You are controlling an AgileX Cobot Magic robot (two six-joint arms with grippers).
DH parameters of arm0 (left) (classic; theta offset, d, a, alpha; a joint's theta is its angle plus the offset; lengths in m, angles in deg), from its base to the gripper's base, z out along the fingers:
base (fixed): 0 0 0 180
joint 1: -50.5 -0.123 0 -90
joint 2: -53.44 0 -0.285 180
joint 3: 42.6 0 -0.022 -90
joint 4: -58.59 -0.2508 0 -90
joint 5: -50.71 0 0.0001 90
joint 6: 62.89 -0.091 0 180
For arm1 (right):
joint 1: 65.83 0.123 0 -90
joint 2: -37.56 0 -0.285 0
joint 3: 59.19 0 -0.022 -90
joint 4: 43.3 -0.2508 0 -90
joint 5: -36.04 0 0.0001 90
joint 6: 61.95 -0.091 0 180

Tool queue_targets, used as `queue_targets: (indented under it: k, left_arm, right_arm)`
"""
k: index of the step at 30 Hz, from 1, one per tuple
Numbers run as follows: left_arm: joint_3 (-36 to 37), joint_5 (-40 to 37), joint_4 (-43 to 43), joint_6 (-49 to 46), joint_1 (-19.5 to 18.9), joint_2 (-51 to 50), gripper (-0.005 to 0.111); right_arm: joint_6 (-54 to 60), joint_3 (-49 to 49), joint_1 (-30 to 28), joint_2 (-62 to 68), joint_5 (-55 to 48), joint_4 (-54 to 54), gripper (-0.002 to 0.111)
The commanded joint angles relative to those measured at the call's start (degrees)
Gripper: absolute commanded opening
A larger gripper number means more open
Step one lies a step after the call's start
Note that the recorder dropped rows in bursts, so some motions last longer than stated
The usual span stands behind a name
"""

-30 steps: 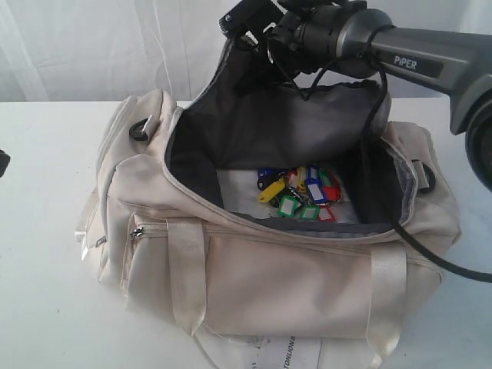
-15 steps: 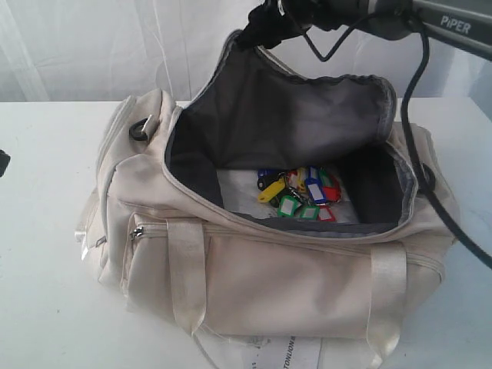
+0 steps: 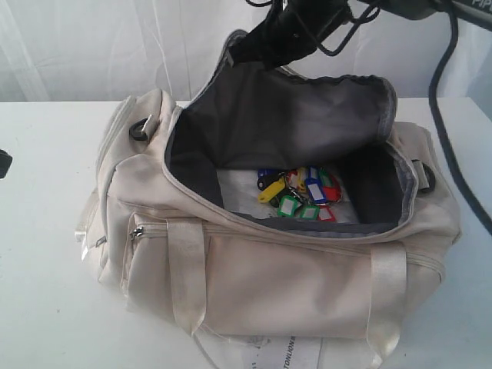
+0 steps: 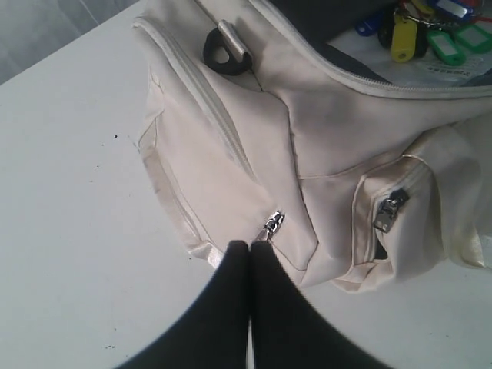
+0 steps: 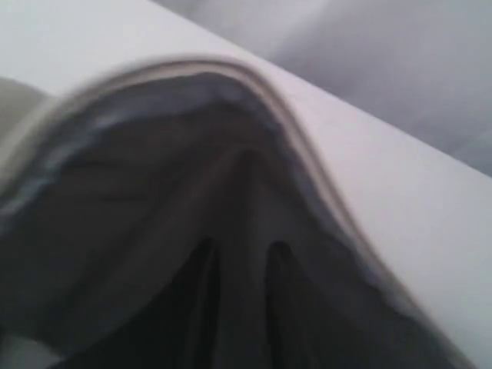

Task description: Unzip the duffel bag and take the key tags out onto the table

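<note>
1. black right gripper (image 5: 241,257) is closing close to the flap's zipper edge, with its two fingers still apart in front of the grey lining, and the flap stands up by itself over the mouth of the bag (image 3: 292,284).
2. left gripper (image 4: 250,252) has its fingers pressed together, tips just beside the small zipper pull (image 4: 274,223) on the bag's end pocket. i cannot tell whether it nips anything.
3. the step in hand, as i judge it, is getting the flap clear of the mouth. carry it back and away from the front wall without a hard tug that would drag the bag, then lay it behind so it cannot drop shut.
4. the key tags (image 3: 300,196) lie bunched on the bag's floor, below and in front of the raised gripper and well apart from it, in plain sight through the mouth.
5. the white table (image 3: 46,231) beside the bag is where they should land.
</note>
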Motion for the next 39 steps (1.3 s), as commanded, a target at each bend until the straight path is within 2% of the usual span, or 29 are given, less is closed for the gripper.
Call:
queue_targets:
  k: [1, 2, 4, 11, 18, 21, 25, 28, 32, 39]
  left_arm:
    - [0.50, -0.11, 0.96, 0.34, -0.15, 0.46, 0.000]
    - [0.50, -0.14, 0.96, 0.34, -0.15, 0.46, 0.000]
    - [0.50, -0.14, 0.96, 0.34, -0.15, 0.46, 0.000]
    - [0.50, -0.14, 1.40, 0.23, -0.15, 0.46, 0.000]
    - [0.50, -0.14, 1.40, 0.10, -0.15, 0.46, 0.000]
    - [0.50, -0.14, 1.40, 0.10, -0.15, 0.46, 0.000]
    - [0.50, -0.35, 1.40, 0.11, -0.15, 0.46, 0.000]
    - [0.50, -0.35, 1.40, 0.11, -0.15, 0.46, 0.000]
    - [0.50, -0.35, 1.40, 0.11, -0.15, 0.46, 0.000]
    - [1.48, -0.58, 1.40, -0.16, -0.15, -1.02, 0.000]
  right_arm:
    - [17.05, 0.20, -0.12, -0.71, 1.66, -22.40, 0.003]
    - [19.03, 0.20, -0.12, -0.17, 2.36, -25.01, 0.000]
    - [19.73, 0.20, -0.12, 1.70, 4.70, -28.62, 0.000]
    - [17.39, 0.20, -0.12, 9.01, 13.55, -30.62, 0.000]
    - [18.73, 0.20, -0.12, 8.62, 9.87, -30.54, 0.000]
    - [20.17, 0.20, -0.12, 3.92, 8.44, -30.26, 0.000]
    - [20.06, 0.53, -0.12, -3.00, 0.54, -25.96, 0.000]
    - [14.62, 3.24, -0.12, -8.50, -6.53, -19.21, 0.000]
    - [7.56, 11.55, -0.12, -18.20, -9.77, -10.68, 0.000]
    - [6.45, 31.95, -0.12, -41.28, -5.49, -8.48, 0.000]
